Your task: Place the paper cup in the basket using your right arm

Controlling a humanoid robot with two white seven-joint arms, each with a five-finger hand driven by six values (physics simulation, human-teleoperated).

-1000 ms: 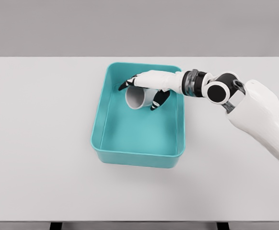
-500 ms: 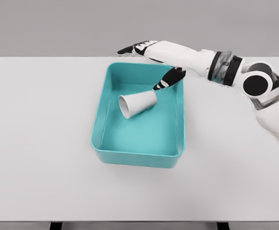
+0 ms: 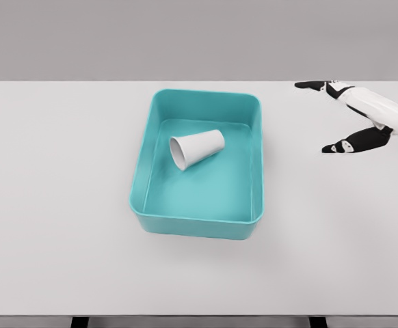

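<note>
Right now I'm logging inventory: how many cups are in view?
1. The cup lies on its side inside the basket, toward its back half, mouth facing left. Nothing else could be hiding another cup.

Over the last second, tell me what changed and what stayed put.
The right hand let go of the paper cup and pulled back out of the basket to the table's right edge, fingers open. The cup dropped onto its side on the basket floor, mouth toward the left. The basket did not move.
</note>
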